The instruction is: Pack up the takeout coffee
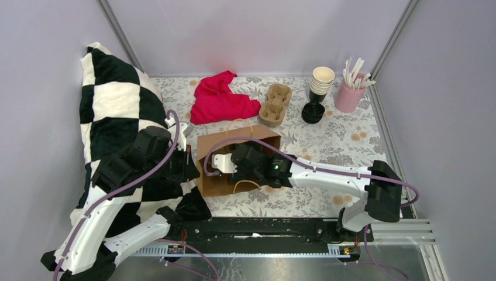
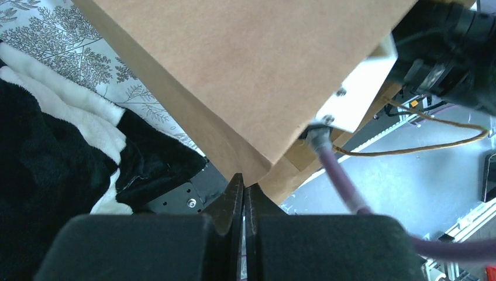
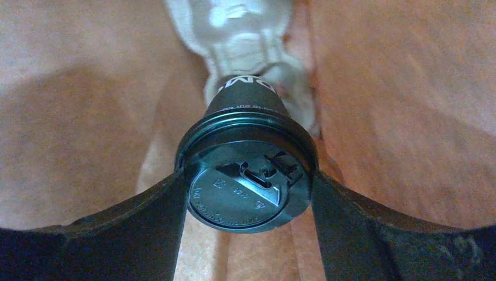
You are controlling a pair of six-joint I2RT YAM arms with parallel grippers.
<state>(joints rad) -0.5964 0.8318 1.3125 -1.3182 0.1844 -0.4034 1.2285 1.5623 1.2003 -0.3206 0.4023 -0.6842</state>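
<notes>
Nearest, the right gripper (image 3: 250,175) clamps the black lid (image 3: 234,205) by its rim, the cup (image 3: 245,105) pointing away inside the brown bag (image 3: 409,88). Outside, the left gripper (image 2: 243,187), jaws pressed together, pinches the bag's edge.

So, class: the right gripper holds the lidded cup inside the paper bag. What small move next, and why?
Probably ease the cup down, then release. The right gripper clasps the black lid at its rim, the bag surrounds it, and the left gripper pinches the bag's edge; whether the base rests is hidden.
</notes>
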